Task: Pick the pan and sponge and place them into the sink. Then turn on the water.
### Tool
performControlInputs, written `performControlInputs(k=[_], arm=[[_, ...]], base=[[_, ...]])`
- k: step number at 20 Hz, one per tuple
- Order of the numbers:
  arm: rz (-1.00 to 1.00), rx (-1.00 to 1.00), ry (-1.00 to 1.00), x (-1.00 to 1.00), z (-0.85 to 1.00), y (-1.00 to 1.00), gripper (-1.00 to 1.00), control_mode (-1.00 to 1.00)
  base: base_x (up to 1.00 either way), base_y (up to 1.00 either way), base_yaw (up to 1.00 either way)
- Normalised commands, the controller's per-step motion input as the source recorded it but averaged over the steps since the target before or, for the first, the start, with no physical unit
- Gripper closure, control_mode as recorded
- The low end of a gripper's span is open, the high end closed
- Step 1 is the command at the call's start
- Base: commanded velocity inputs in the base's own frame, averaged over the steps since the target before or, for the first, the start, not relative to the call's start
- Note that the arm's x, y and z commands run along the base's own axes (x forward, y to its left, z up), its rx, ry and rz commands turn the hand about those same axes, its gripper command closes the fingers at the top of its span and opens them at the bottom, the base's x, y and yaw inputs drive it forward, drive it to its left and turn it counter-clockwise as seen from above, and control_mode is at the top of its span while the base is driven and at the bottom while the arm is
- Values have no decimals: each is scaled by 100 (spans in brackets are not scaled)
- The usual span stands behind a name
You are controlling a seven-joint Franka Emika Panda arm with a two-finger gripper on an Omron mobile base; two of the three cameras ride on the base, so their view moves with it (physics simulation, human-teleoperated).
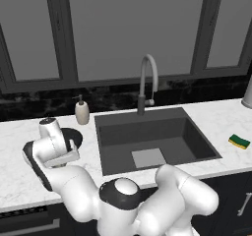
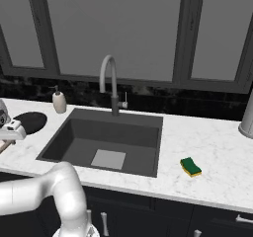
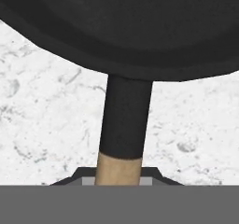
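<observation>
Marble table surrounds your empty sink. Left of it sits the pan, your hand clamped on its wooden handle. Sponge waits right; both placements and water remain.

Pan on counter left of sink, soap dispenser behind it; faucet behind sink; sponge on counter right of sink
</observation>
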Motion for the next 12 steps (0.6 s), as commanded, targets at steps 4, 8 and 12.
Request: performControlInputs(k=[4, 8, 12], arm=[[0, 0, 0, -14, 16, -63, 100, -100], [4, 0, 0, -11, 28, -76, 100, -100], [10, 0, 0, -6, 36, -79, 100, -100]], base=[[0, 0, 0], [0, 0, 0], [0, 0, 0]])
